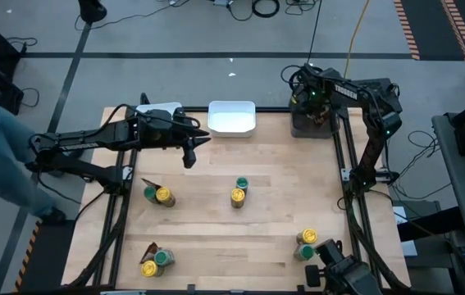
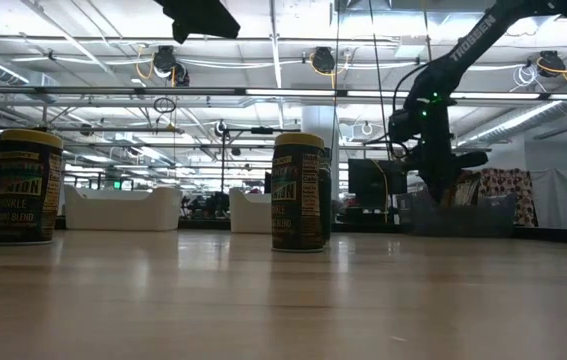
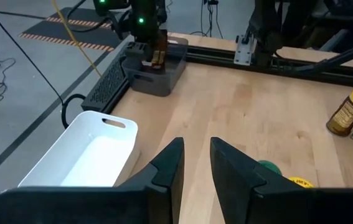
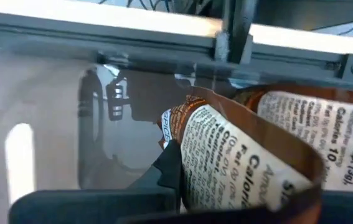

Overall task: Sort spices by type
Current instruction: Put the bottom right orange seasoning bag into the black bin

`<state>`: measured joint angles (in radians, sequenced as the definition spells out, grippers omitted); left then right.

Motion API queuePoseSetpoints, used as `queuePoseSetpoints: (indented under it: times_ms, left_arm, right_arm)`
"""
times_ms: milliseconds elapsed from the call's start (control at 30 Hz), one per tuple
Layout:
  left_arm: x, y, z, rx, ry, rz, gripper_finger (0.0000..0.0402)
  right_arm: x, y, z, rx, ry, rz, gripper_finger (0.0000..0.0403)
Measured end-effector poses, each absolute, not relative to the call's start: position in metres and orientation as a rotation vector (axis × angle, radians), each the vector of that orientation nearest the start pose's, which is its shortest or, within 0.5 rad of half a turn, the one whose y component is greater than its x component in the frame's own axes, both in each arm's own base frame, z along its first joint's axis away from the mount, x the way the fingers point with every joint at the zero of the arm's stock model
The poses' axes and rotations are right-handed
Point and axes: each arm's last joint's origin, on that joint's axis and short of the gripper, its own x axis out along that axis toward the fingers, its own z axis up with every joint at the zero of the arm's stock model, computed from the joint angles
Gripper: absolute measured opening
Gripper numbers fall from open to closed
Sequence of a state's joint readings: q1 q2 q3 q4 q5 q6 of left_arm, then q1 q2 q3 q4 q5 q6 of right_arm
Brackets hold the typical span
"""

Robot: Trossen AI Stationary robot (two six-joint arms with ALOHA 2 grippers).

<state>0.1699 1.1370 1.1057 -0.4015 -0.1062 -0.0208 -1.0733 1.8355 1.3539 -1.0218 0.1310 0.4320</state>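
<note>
Left gripper [image 1: 202,138], its dark fingers [image 3: 167,168] narrowly parted and empty, hangs at ten o'clock on the pale wooden table [image 1: 273,238], just beside the white rectangular plastic tray [image 1: 232,117] at twelve. Round jars with yellow and green lids sit in pairs: one pair [image 1: 157,195] at nine with a brown-orange pointed packet beside it, another [image 1: 155,261] at seven, a third [image 1: 239,191] at the centre, a fourth [image 1: 305,244] at five. Right gripper [image 1: 314,108], at one o'clock, reaches into a dark grey plastic bin [image 3: 157,73] and is clamped on a brown-orange printed packet [image 4: 251,155].
</note>
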Motion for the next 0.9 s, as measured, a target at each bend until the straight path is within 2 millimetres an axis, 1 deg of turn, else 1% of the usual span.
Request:
queuePoseSetpoints:
  times_ms: [233,667,900]
  left_arm:
    - [0.2394,0.0442,0.3549,-0.034,0.431,0.276,0.0084]
    - [0.2394,0.0443,0.3549,-0.035,0.431,0.277,0.0084]
    - [0.2394,0.0443,0.3549,-0.035,0.431,0.277,0.0084]
  right_arm:
    - [0.1586,-0.3003,0.1990,1.027,1.222,-1.258,0.0046]
    - [0.1590,-0.3009,0.1990,1.022,1.216,-1.255,0.0093]
    - [0.1595,-0.3007,0.1990,1.036,1.210,-1.239,0.0103]
